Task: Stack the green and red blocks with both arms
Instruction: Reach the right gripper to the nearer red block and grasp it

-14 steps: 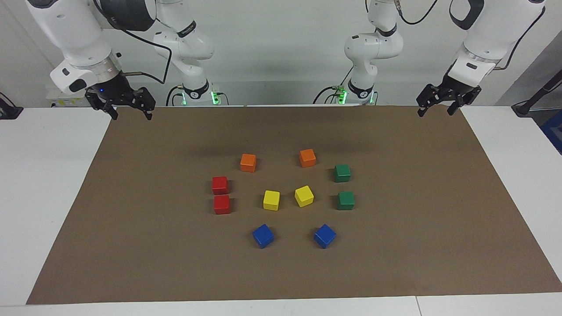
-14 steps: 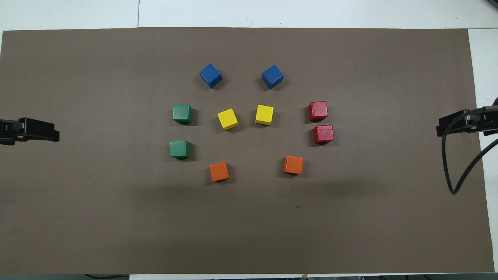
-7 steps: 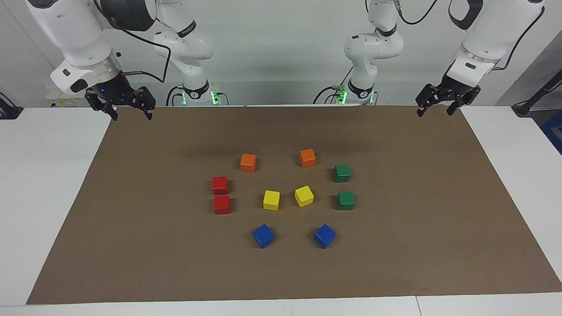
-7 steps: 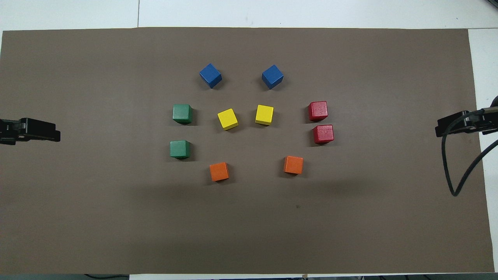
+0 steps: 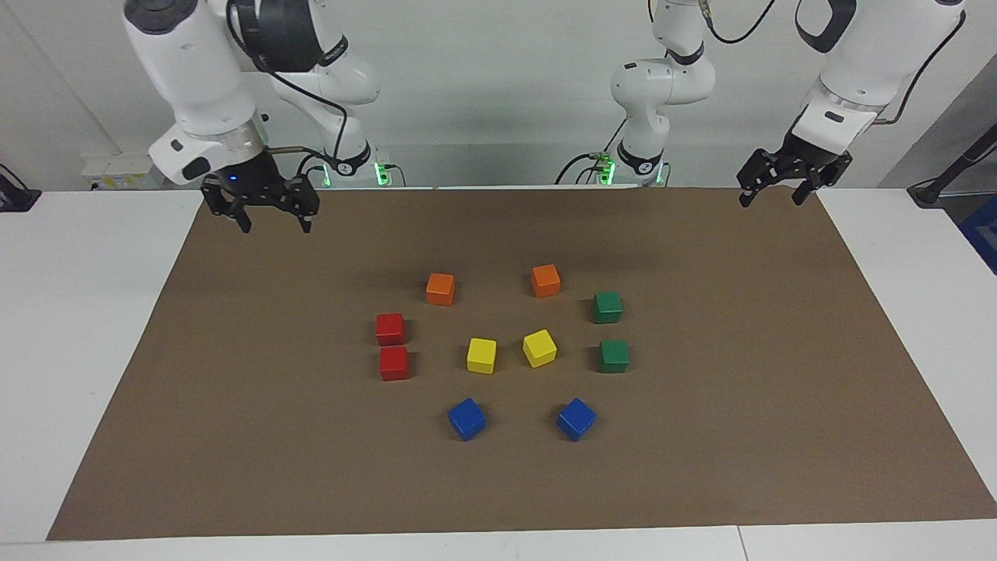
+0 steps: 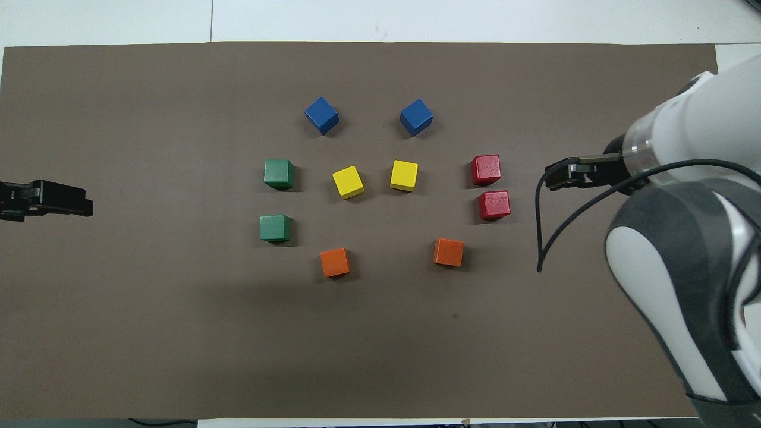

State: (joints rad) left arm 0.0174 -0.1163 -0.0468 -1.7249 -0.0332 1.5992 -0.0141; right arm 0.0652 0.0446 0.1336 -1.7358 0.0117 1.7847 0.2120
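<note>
Two red blocks sit side by side on the mat toward the right arm's end, seen from above as red blocks. Two green blocks sit apart toward the left arm's end, also green blocks. My right gripper hangs open and empty over the mat, short of the red blocks. The left gripper waits open and empty over the mat's edge at its own end.
A brown mat covers the white table. Two orange cubes lie nearest the robots, two yellow cubes in the middle, two blue cubes farthest out.
The right arm has swung in from the mat's edge toward the red blocks, its gripper still open. The left arm and all cubes have stayed put.
</note>
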